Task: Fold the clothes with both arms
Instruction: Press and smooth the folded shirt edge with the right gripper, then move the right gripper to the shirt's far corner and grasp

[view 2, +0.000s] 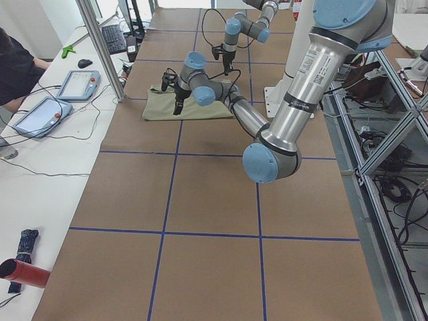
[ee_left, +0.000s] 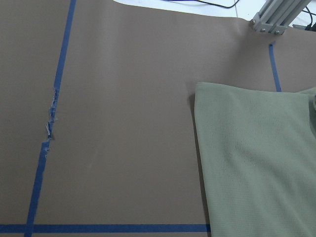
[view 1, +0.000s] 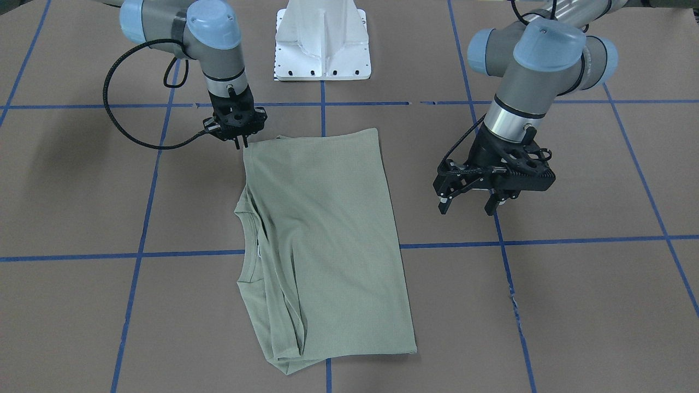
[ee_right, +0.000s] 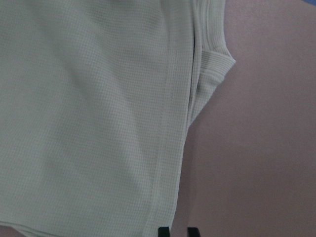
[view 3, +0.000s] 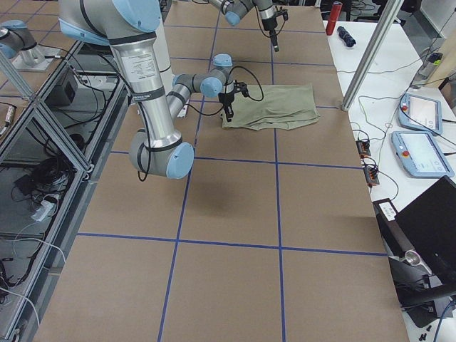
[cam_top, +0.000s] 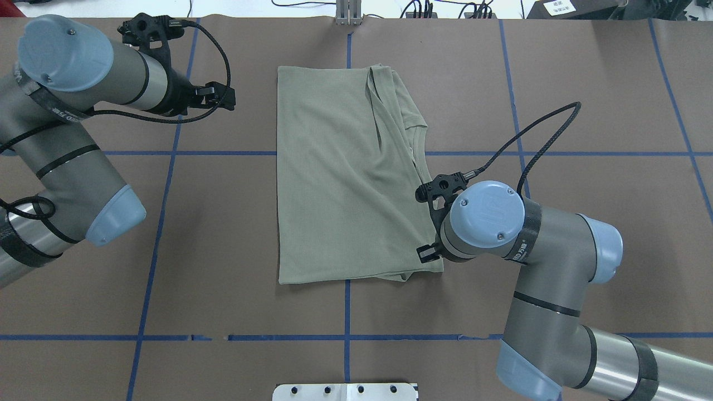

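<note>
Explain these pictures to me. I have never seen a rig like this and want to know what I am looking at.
The machine is a two-armed robot at a brown table, set up to fold clothes. One camera faces the robot, one looks over its shoulders, two look from the table's ends, and one rides on each wrist. A sage-green shirt lies flat, partly folded. The left gripper hangs beside it, jaws open, holding nothing. The right gripper is at a shirt corner, jaws nearly together; whether they pinch cloth I cannot tell.
</note>
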You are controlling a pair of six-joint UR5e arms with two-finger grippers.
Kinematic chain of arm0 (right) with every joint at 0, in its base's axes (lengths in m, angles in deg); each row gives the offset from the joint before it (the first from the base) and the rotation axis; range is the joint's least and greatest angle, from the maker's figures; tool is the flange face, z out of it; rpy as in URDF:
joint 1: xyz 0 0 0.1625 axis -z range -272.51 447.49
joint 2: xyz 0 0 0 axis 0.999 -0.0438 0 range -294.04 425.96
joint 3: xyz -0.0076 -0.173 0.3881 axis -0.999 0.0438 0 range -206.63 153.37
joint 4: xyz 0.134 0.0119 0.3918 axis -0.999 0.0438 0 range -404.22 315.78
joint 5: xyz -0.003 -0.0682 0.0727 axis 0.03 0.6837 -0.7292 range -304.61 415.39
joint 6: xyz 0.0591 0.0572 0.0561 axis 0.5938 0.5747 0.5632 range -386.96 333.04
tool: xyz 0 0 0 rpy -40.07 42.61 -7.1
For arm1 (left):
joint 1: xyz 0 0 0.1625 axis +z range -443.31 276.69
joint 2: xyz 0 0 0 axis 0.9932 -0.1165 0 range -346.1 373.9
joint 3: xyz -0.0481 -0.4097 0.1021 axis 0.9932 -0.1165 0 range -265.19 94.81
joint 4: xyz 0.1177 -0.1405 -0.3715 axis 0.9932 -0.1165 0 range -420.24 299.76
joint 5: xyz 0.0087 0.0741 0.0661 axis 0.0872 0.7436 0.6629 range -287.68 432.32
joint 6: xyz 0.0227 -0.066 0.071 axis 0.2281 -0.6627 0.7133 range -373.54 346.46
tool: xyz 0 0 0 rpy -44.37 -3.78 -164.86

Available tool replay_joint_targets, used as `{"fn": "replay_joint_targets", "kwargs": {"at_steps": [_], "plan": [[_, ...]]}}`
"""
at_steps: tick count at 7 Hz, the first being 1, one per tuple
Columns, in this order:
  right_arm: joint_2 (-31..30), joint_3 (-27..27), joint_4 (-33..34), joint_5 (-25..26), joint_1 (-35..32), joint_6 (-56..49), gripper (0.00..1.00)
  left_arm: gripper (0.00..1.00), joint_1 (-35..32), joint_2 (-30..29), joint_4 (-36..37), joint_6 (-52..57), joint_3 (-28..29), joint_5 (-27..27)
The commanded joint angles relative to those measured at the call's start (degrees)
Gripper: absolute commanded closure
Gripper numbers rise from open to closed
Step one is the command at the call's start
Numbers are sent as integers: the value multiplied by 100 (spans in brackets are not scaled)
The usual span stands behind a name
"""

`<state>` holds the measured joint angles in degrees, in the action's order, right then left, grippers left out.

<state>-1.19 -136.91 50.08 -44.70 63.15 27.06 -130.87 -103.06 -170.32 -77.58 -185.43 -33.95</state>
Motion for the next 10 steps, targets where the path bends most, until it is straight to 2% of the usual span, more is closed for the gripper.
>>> {"fn": "replay_joint_targets", "kwargs": {"at_steps": [1, 4, 5, 6, 8, 10], "plan": [[-35, -20, 27, 42, -26, 152, 0, 1, 1, -20, -13, 15, 31, 1], [368, 14, -17, 24, -604, 179, 0, 1, -7, -37, -13, 24, -56, -8], [691, 406, -339, 24, -763, 161, 0, 1, -7, -37, -13, 15, -196, -8], [1164, 1202, -1004, 33, -956, 170, 0, 1, -7, -29, -22, 15, -363, -8], [1773, 2478, -1510, 16, -1413, -4, 0, 0, -7, -46, -31, 15, -653, 1], [2580, 4120, -2151, 42, -1669, -277, 0, 0, -7, -90, -48, 6, -706, 18]]}}
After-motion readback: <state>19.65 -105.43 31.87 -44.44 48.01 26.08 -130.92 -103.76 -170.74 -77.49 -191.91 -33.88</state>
